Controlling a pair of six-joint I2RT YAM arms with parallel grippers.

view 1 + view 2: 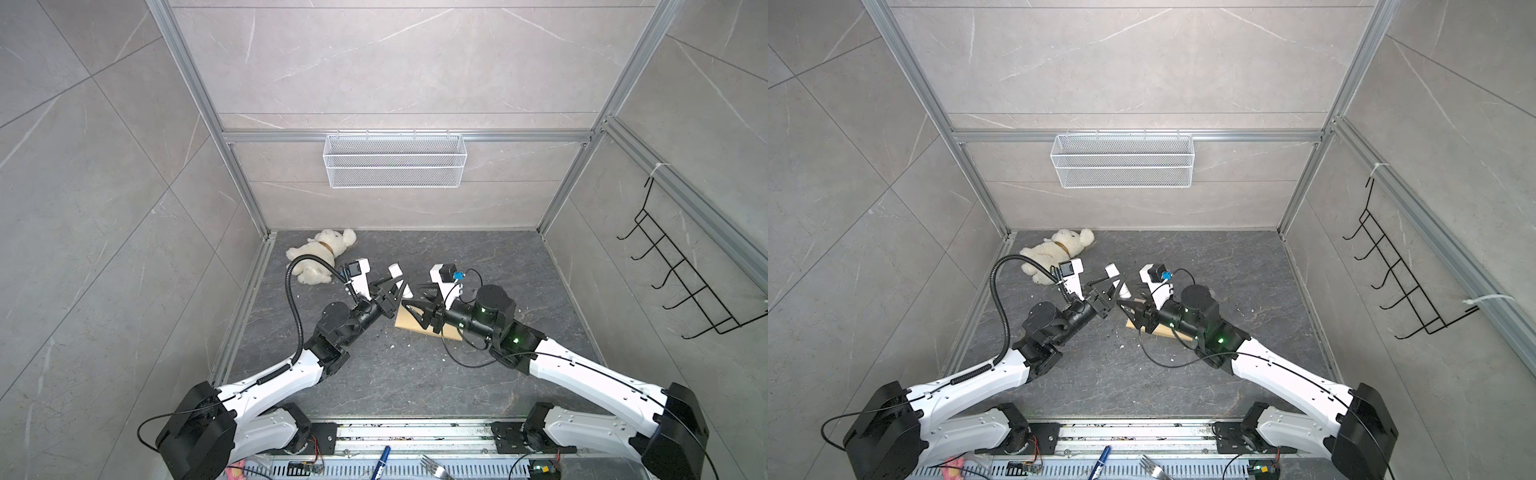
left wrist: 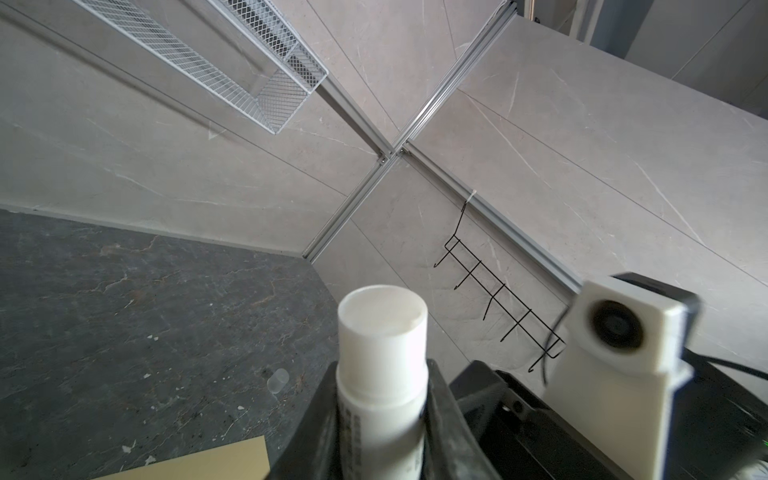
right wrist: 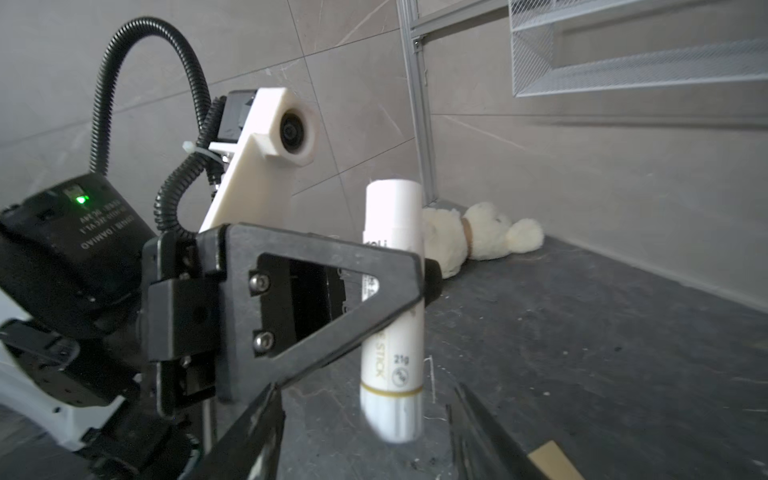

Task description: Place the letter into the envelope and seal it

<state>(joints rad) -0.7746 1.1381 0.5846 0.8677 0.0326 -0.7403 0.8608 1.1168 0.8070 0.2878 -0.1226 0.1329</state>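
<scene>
My left gripper (image 1: 394, 286) (image 2: 384, 374) is shut on a white glue stick (image 1: 396, 272) (image 1: 1113, 271) (image 2: 382, 332) (image 3: 392, 291) and holds it above the table. The right gripper (image 1: 409, 296) (image 1: 1125, 297) (image 3: 365, 388) is open. Its jaws stand apart on either side of the stick's lower end, without touching it. The plain yellow-tan envelope (image 1: 451, 332) (image 1: 1160, 330) (image 2: 199, 461) (image 3: 555, 459) lies flat on the dark table, mostly covered by the right gripper and wrist. The letter is hidden or out of view.
A white teddy bear (image 1: 320, 253) (image 1: 1059, 249) (image 3: 478, 237) lies at the back left of the table. A small clear cap (image 2: 277, 380) lies on the table near the envelope. A white wire basket (image 1: 395, 162) hangs on the back wall, and a black hook rack (image 1: 685, 282) on the right wall.
</scene>
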